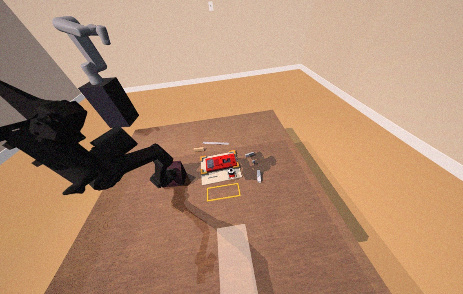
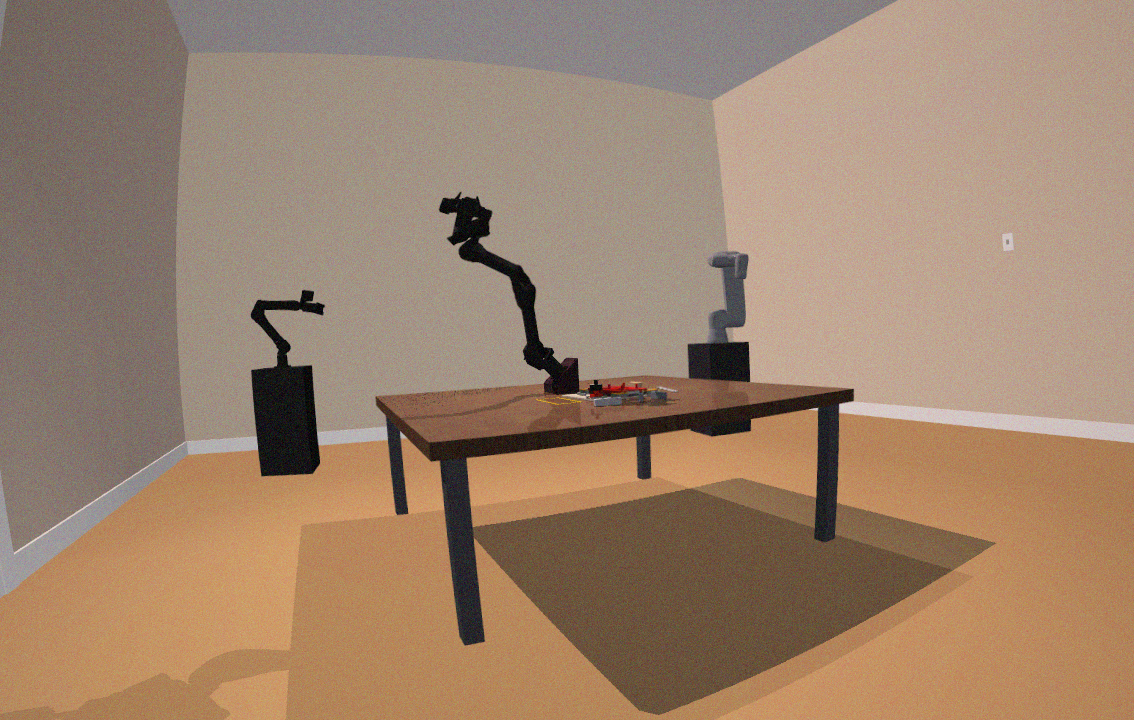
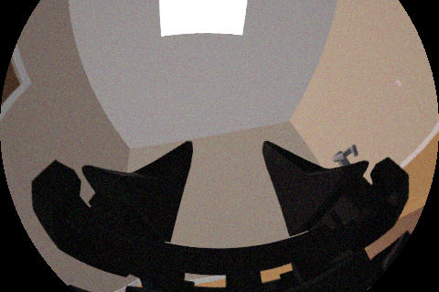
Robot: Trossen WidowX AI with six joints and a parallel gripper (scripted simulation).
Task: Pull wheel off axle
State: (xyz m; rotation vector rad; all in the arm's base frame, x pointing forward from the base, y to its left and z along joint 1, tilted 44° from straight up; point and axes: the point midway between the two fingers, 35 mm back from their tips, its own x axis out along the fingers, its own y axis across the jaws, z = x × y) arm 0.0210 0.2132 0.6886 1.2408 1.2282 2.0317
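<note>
The small black wheel sits around the upright axle on a red base, at the front right part of the cream board; the axle is too small to tell clearly. The marked area is a yellow outline on the table in front of the board, with nothing inside it. My gripper is open and empty, with its two black fingers well apart in the wrist view. It is raised high above the table, far from the wheel, and points toward the wall and ceiling.
A red plate with grey parts lies on the cream board between orange corner pieces. A wooden block, a long pale bar and several grey pieces lie around it. Two other arms stand on black pedestals beyond the table.
</note>
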